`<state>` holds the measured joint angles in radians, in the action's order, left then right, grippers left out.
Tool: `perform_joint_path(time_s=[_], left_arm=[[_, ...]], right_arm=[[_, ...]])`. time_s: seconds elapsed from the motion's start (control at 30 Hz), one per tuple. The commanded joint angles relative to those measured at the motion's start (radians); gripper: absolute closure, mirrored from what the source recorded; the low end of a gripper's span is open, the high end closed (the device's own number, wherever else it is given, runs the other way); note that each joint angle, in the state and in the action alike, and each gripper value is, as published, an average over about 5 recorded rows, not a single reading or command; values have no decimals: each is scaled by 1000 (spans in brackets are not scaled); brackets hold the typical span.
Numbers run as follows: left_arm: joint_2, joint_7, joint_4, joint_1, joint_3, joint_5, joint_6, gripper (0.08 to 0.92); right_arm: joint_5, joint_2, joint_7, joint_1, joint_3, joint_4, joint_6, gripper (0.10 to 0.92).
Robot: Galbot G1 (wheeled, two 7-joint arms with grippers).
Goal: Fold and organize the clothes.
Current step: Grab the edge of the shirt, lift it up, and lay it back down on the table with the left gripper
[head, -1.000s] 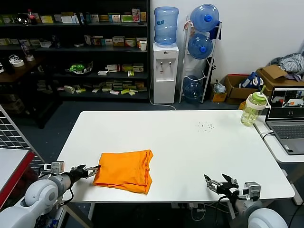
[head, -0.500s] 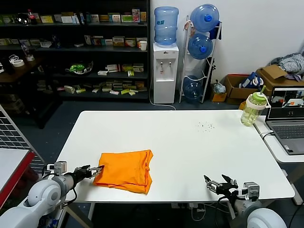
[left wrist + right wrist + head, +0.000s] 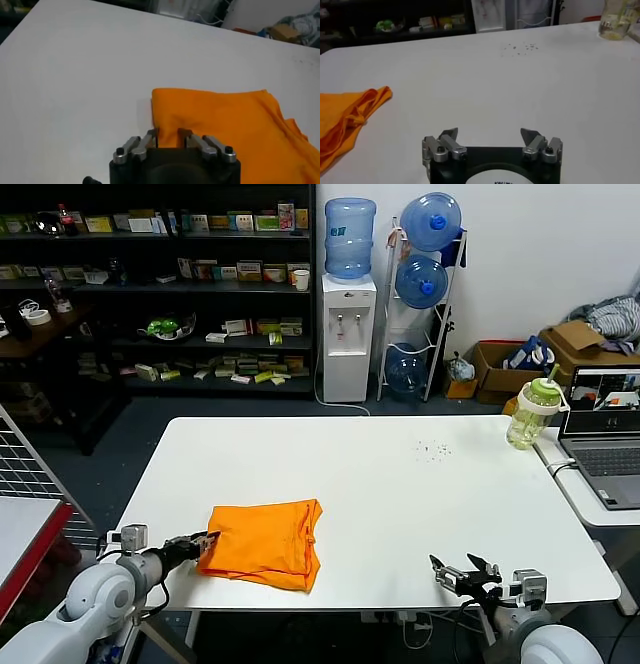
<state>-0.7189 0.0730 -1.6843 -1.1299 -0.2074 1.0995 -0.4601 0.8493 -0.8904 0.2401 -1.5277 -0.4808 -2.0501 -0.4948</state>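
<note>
one bright orange t-shirt (image 3: 264,543), folded into a rough rectangle, lies in the lower left part of the head view, on the white table (image 3: 400,504) near its front edge. the left gripper (image 3: 204,542) sits at the lower left of that view, right at the shirt's left edge; in the left wrist view the left gripper (image 3: 167,134) has its jaws drawn narrow, and the fingers (image 3: 149,138) press onto the edge of the orange t-shirt (image 3: 235,130), pinching the fabric there. the shirt fills the middle and right of that wrist picture, with a loose layered corner at the far right. the right gripper (image 3: 460,570) rests at the lower right of the head view, low over the bare front of the table and well apart from the shirt; in the right wrist view the right gripper (image 3: 490,136) stands wide with nothing between its fingers, and the orange t-shirt (image 3: 347,117) shows only at the left edge of the frame, its hem and a fold of cloth visible. a green-lidded bottle (image 3: 530,414) stands at the table's far right corner, middle right of the head view, with a laptop (image 3: 606,434) just beside it on a neighbouring surface. a few dark specks (image 3: 433,449) dot the tabletop right of centre.
</note>
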Motion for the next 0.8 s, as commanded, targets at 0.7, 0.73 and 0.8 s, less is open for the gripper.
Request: perform_joint_path(time_s=[0.7, 0.73, 0.8], left_arm=[[170, 62, -116, -44, -93, -48, -41, 907], [191, 58, -103, -54, -109, -59, -39, 907], [224, 53, -70, -78, -150, -74, -36, 907]], right_arm=[[-9, 3, -10, 46, 25, 8, 25, 203], [-9, 5, -12, 52, 29, 10, 29, 203], [-11, 8, -16, 61, 35, 14, 36, 203]])
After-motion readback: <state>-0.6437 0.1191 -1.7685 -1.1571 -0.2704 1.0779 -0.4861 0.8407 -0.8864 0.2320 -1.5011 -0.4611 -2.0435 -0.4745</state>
